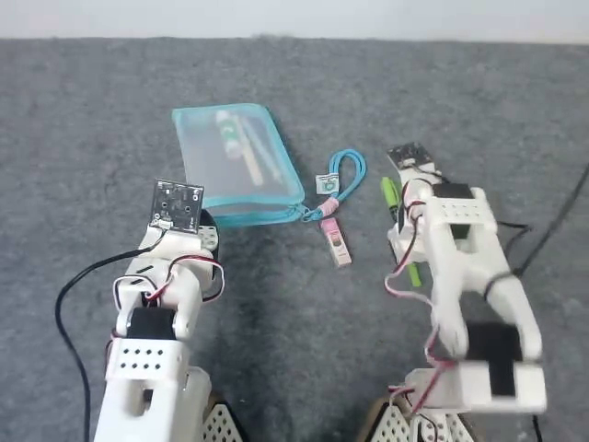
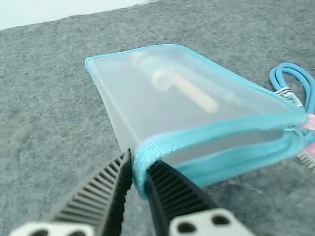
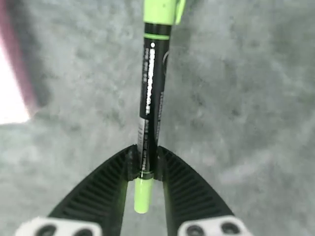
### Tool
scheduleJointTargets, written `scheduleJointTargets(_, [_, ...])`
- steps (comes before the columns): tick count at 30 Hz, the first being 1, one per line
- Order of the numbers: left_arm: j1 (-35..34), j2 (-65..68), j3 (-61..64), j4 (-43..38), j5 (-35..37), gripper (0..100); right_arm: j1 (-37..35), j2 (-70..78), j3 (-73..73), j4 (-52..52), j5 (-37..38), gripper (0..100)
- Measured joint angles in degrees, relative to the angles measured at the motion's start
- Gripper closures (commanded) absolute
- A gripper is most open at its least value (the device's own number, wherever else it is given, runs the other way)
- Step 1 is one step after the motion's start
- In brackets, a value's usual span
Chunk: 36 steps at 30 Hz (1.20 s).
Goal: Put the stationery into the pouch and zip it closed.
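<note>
- The pouch (image 1: 237,166), translucent with teal trim, lies left of centre in the high view. Its zipper edge faces the arms, and pen-like pieces (image 1: 241,143) show through its wall.
- The left gripper (image 2: 139,179) is pinched onto the teal zipper edge at the pouch's near left corner. Its ribbed fingers (image 2: 110,189) are pressed on either side of the fabric.
- In the high view that gripper (image 1: 211,229) sits just below the pouch's lower left corner.
- The right gripper (image 3: 146,167) is pinching a green marker (image 3: 152,98) near one end of its black barrel, and a short green tip sticks out past the fingers.
- In the high view the marker (image 1: 390,193) lies right of centre, partly under the right arm, well apart from the pouch.
- A blue cord (image 1: 345,175) loops out from the pouch's right end, where its tag (image 1: 327,183) lies.
- A pink item (image 1: 336,241) lies just below the cord, between the pouch and the marker.
- The grey desk (image 1: 92,138) has open surface to the left of the pouch and between the two arms. Its far edge meets a pale strip at the top of the frame.
</note>
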Motion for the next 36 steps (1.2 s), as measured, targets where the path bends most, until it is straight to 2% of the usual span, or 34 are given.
scheduleJointTargets(4, [0.0,0.0,0.0,0.0,0.0,99,-4.7,-15.1,0.4,9.1,2.2,99.1])
scheduleJointTargets(9, [0.0,0.0,0.0,0.0,0.0,99,-17.1,-33.4,0.4,19.1,5.9,99.1])
scheduleJointTargets(13, [1.3,0.0,0.0,0.0,0.0,99,-27.2,-36.1,0.4,23.8,7.4,99.1])
scheduleJointTargets(16, [3.0,0.0,0.0,0.0,0.0,99,-31.7,-34.0,0.4,24.7,7.6,99.1])
scheduleJointTargets(23, [3.4,0.0,0.0,0.0,0.0,99,-33.1,-22.6,0.4,20.6,7.4,99.1])
scheduleJointTargets(25, [3.5,0.0,0.0,0.0,0.0,99,-33.3,-19.3,-0.4,19.3,5.4,99.1])
scheduleJointTargets(36, [7.0,0.0,0.0,0.0,0.0,99,-29.4,1.9,-25.9,22.1,0.3,99.1])
